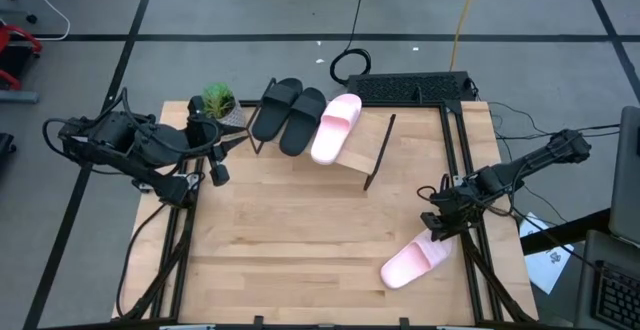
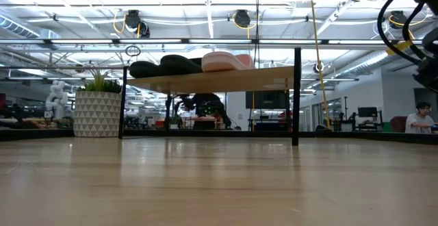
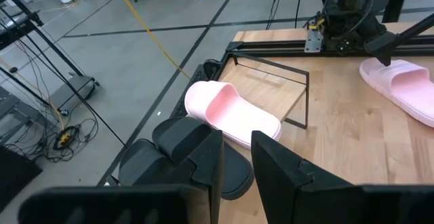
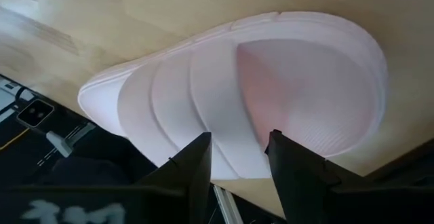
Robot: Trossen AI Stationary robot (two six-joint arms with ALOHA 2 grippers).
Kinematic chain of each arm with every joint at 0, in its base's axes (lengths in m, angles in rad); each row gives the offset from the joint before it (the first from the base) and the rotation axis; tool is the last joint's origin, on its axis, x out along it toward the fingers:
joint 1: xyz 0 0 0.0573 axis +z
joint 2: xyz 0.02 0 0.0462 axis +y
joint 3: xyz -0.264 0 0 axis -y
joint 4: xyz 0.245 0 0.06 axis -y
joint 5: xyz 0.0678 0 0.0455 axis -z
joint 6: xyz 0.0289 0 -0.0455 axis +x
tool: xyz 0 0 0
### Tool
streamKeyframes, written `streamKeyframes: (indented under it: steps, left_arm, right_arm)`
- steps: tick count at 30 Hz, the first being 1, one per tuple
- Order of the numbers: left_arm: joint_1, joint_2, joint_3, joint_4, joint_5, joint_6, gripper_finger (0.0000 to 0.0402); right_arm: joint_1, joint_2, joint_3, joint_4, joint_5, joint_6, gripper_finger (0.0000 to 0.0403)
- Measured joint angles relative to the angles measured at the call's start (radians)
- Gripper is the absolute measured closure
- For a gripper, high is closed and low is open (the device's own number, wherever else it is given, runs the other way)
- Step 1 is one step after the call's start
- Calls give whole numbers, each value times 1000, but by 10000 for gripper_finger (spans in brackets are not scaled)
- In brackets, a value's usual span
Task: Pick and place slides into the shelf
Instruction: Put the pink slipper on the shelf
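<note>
The shelf [image 1: 372, 153] stands at the table's far middle. It carries two black slides [image 1: 290, 115] and one pink slide [image 1: 335, 128], which also show in the low view [image 2: 226, 62]. A second pink slide [image 1: 415, 262] lies on the table at the near right. My right gripper [image 1: 440, 228] is open over that slide's far end; in the right wrist view its fingers [image 4: 196, 166] stand over the strap [image 4: 203, 95]. My left gripper [image 1: 217, 170] waits at the far left beside the shelf, open by a narrow gap [image 3: 237, 163]. My right gripper comes at the pink slide [image 4: 271, 81] from above, pointing down. Its fingers hide the place below them, and I cannot tell whether they touch the slide. The slide lies flat on the table.
A potted plant [image 1: 218, 100] stands at the far left corner, next to the shelf and my left gripper. A dark frame [image 1: 415, 88] runs behind the shelf, and rails run along both table sides. Bare wood [image 1: 300, 230] spans the table's middle and near part.
</note>
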Motion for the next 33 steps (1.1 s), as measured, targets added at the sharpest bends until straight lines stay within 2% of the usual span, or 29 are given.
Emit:
streamKeyframes:
  steps: [19,33]
  left_arm:
    - [0,0,0,0,0,3,321]
    - [0,0,0,-1,0,3,321]
  right_arm:
    - [0,109,1,119,-27,-22,266]
    - [0,117,1,194,-27,-54,266]
